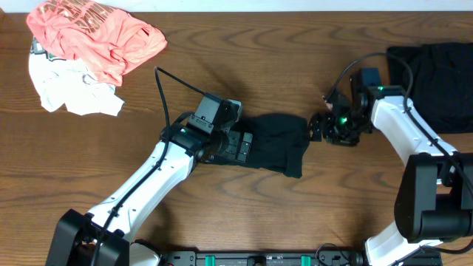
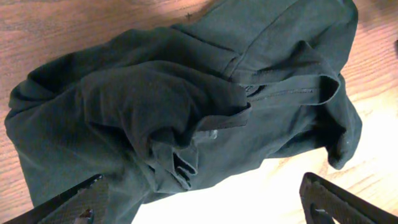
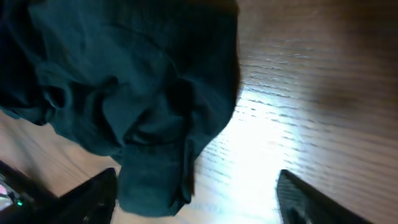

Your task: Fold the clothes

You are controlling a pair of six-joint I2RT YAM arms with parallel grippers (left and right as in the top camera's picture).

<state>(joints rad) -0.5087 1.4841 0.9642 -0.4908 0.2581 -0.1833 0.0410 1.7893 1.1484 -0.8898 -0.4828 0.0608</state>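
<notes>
A bunched, plain black garment (image 1: 279,142) of the clothes lies on the wooden table between my two grippers. My left gripper (image 1: 244,145) is at its left edge, with its jaws wide apart. In the left wrist view the garment (image 2: 186,106) fills most of the frame, and its hem reaches the left fingertip (image 2: 78,204). My right gripper (image 1: 316,125) is at the garment's right edge, also open. In the right wrist view a loose flap of the garment (image 3: 152,177) lies between the spread fingers (image 3: 311,200), close to the left one and not clamped.
A coral-pink printed shirt (image 1: 96,33) lies over a white garment (image 1: 70,92) at the far left corner. A pile of black garments (image 1: 443,74) sits at the far right edge. Bare wooden table (image 1: 244,66) lies around the middle garment.
</notes>
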